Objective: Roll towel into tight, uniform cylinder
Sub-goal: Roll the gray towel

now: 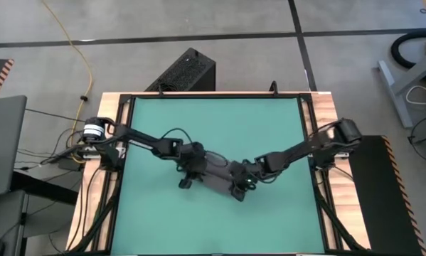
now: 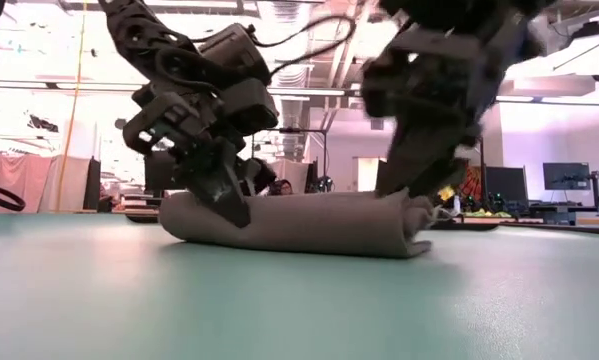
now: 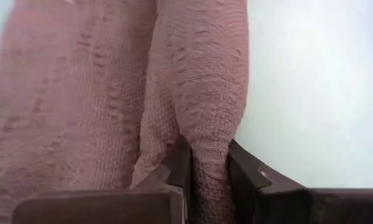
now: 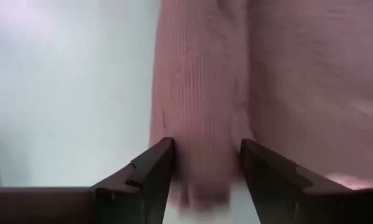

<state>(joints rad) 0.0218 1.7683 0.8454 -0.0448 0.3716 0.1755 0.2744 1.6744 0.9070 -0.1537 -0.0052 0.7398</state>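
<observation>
Two tools flank the mostly rolled towel [image 2: 309, 222] on the worktop [image 1: 213, 121]: left tool [image 3: 208, 165] pinches a fold, right tool [image 4: 205, 165] stands wide, final tightening apparently remaining.

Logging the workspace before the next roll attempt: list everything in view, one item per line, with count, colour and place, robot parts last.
towel: one, dusty pink, rolled into a low cylinder near the middle of the mat, between the two arms
table mat: one, green, covering the table top
table frame: one, black rails on light wood, around the mat
perforated box: one, black, on the floor beyond the table
cable: one, yellow, on the floor beyond the table's left corner
left tool: one, dark, pinched on a fold at the towel's left end
right tool: one, dark, fingers apart astride the towel's right end
</observation>
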